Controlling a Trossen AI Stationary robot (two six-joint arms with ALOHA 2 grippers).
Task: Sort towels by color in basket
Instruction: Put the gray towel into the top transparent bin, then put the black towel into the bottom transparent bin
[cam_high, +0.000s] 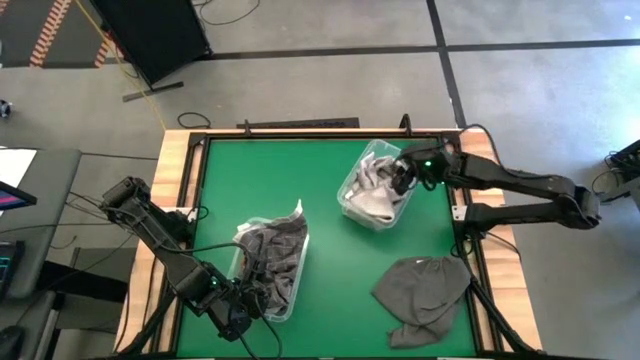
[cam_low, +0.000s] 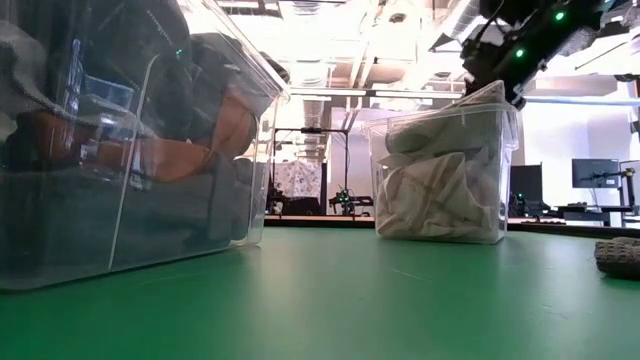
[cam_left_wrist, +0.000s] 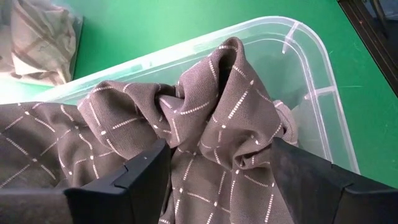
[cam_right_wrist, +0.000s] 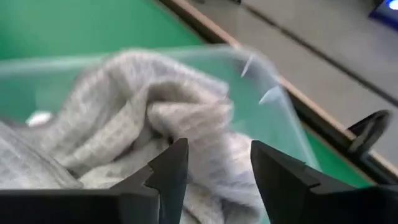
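We see the right gripper (cam_high: 402, 177) over the far clear bin (cam_high: 352, 204), jaws spread above the light grey towels (cam_right_wrist: 155, 118) inside, gripping nothing. Left gripper (cam_left_wrist: 217, 177) sits at the near bin (cam_left_wrist: 311, 68), jaws spread around a brown dashed-check towel (cam_left_wrist: 211, 106). A dark grey towel (cam_high: 425, 290) lies loose on the green table (cam_high: 270, 170).

You cannot see the fingertips of the left gripper (cam_high: 238, 322) from above; arm and cables cover them. In the low view the near bin (cam_low: 150, 200) runs off the left edge, and its wall smears the cloths inside into dark and orange shapes. The grey towel on the table (cam_low: 620, 257) is cut by the right edge there. The light towel (cam_right_wrist: 155, 124) in the right wrist view is motion-blurred.
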